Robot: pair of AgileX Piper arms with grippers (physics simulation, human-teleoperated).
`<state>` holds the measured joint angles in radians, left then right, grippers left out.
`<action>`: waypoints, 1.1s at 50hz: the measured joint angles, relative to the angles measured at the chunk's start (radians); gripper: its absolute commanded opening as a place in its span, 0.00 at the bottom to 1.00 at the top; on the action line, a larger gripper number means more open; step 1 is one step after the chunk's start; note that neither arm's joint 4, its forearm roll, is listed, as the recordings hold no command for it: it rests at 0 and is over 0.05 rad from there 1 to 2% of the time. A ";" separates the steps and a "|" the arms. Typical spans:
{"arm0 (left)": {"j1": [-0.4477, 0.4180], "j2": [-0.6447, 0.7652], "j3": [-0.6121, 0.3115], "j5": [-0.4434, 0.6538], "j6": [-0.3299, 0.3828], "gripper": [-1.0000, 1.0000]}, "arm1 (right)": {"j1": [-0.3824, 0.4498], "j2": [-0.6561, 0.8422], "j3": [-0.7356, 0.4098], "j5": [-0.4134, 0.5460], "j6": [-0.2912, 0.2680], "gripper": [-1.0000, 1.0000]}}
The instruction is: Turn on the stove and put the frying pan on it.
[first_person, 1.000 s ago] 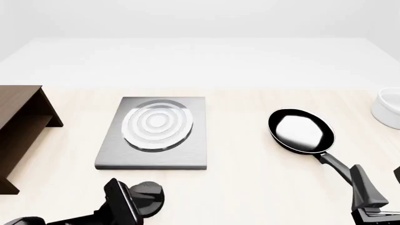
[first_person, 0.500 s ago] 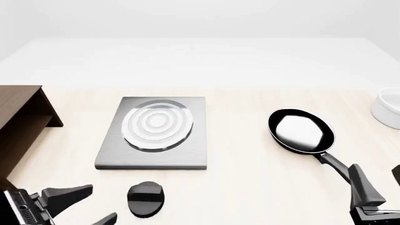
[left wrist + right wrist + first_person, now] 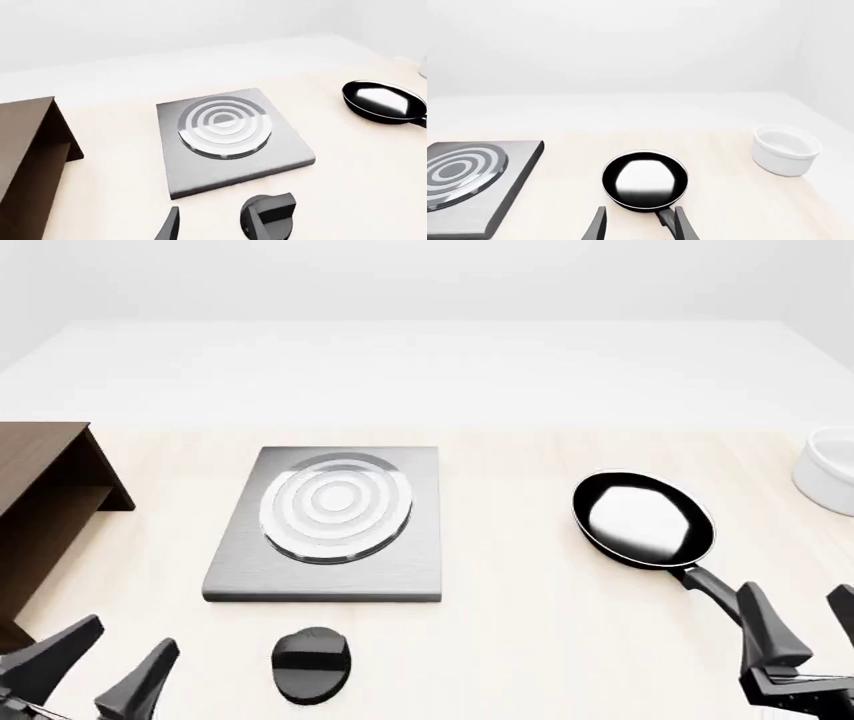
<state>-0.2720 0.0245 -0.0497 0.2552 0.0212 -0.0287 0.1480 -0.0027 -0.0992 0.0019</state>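
My left gripper (image 3: 94, 675) hangs open and empty at the table's near edge, about nine o'clock of the black knob (image 3: 311, 664). The stove (image 3: 328, 523) lies flat at twelve o'clock from that knob. My right gripper (image 3: 805, 619) is spread open astride the handle of the frying pan (image 3: 643, 519), which rests on the table at three o'clock of the stove, well apart.
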 measured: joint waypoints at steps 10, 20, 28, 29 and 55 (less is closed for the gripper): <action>0.112 -0.016 0.031 -0.073 -0.026 1.00 | -0.006 0.122 -0.005 -0.079 -0.008 1.00; 0.154 -0.021 0.043 -0.098 -0.051 1.00 | 0.004 0.261 -0.061 -0.077 -0.011 1.00; 0.166 -0.023 0.047 -0.105 -0.065 1.00 | 0.029 0.283 -0.162 0.080 0.001 1.00; 0.166 -0.023 0.047 -0.105 -0.066 1.00 | 0.033 0.285 -0.175 0.103 0.003 1.00; 0.166 -0.024 0.049 -0.113 -0.086 1.00 | 0.059 0.547 -0.468 0.561 0.027 1.00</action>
<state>-0.1056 0.0002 -0.0004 0.1426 -0.0646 0.0305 0.6955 -0.4712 0.4623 0.0292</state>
